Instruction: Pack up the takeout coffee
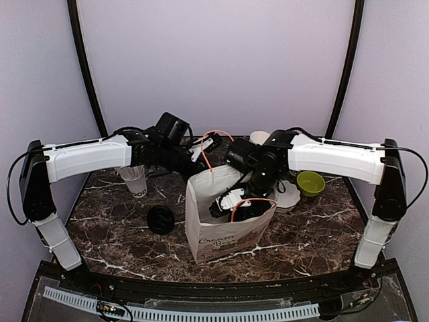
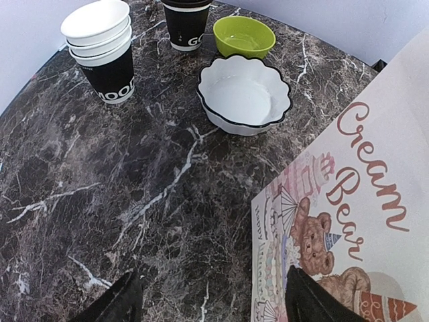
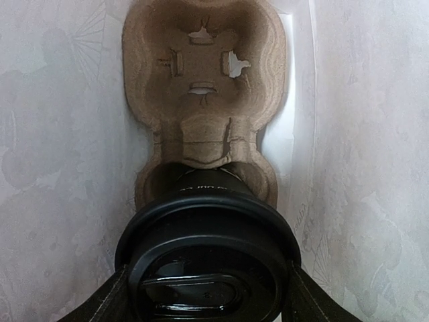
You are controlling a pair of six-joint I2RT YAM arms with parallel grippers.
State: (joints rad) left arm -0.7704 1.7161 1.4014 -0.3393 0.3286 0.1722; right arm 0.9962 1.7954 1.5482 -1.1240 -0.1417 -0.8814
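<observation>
left gripper (image 2: pixel 214 298) jaws wide apart, empty, above dark marble table (image 2: pixel 134 188), stack of black paper cups (image 2: pixel 100 54) far ahead-left, white scalloped bowl (image 2: pixel 244 94) ahead, printed white paper bag (image 2: pixel 362 201) beside its right finger, bag interior seen in right wrist and top external views, right gripper (image 3: pixel 208 295) fingers pressed to both sides of black lidded takeout coffee cup (image 3: pixel 208 235), cup seated in near socket of brown pulp carrier (image 3: pixel 201 87), vacant socket beyond

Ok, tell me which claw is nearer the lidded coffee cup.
Right. The right claw grips the coffee cup inside the paper bag; the left claw hangs outside it, over the table.

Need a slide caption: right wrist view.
Right gripper holds lidded takeout coffee in a pulp carrier inside the paper bag.
</observation>
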